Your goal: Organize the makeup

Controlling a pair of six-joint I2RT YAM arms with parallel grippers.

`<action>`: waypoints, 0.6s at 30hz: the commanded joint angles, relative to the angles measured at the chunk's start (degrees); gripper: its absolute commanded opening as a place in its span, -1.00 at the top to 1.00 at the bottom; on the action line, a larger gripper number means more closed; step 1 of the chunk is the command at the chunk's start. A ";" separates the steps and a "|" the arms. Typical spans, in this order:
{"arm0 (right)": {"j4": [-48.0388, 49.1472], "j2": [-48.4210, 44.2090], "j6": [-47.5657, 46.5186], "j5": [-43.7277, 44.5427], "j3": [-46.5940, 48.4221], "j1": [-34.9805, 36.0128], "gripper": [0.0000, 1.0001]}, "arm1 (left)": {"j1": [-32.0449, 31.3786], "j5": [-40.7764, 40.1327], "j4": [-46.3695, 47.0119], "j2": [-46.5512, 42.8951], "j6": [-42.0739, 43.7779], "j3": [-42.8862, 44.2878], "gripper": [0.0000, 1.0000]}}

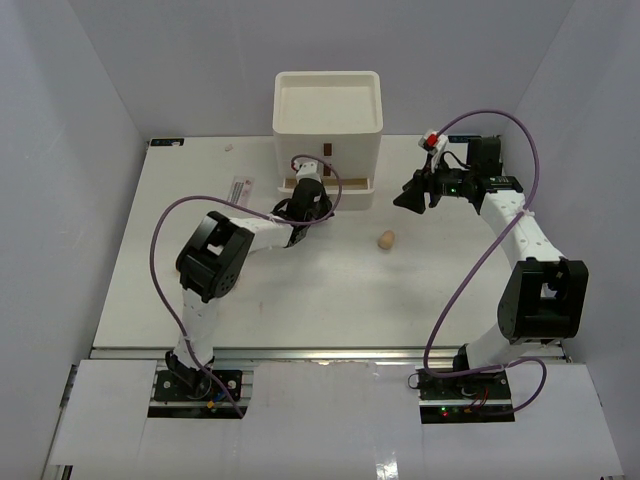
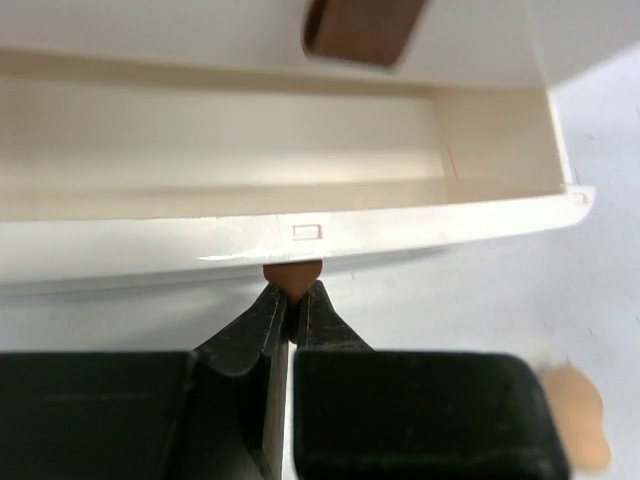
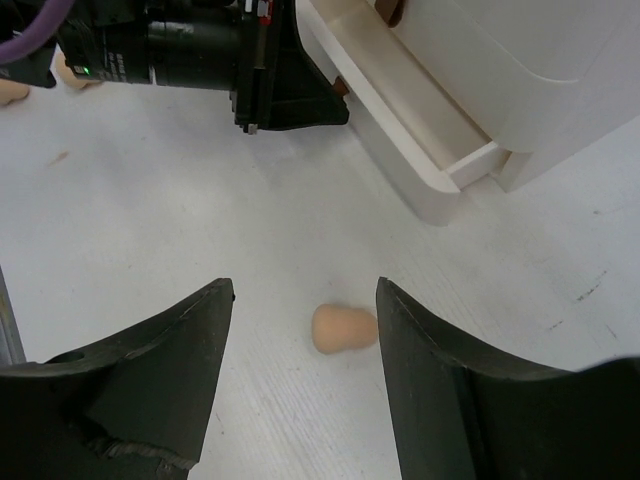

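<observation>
A tan egg-shaped sponge lies on the table in front of the white drawer box. My right gripper hovers open to its right; in the right wrist view the sponge lies on the table between the spread jaws of the gripper, nearer the right jaw and untouched. My left gripper is at the box's bottom drawer. In the left wrist view it is shut on the red-brown handle of that drawer, which stands pulled out and looks empty.
A white flat sachet lies left of the box. A small tan item sits near the back left. A second red-brown handle shows above the open drawer. A blurred tan sponge lies right of my left gripper.
</observation>
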 commanded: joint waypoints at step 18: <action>-40.50 6.28 -83.46 3.67 -2.45 3.50 -0.90 | -3.54 8.28 -2.55 -24.08 -4.22 -19.78 -0.59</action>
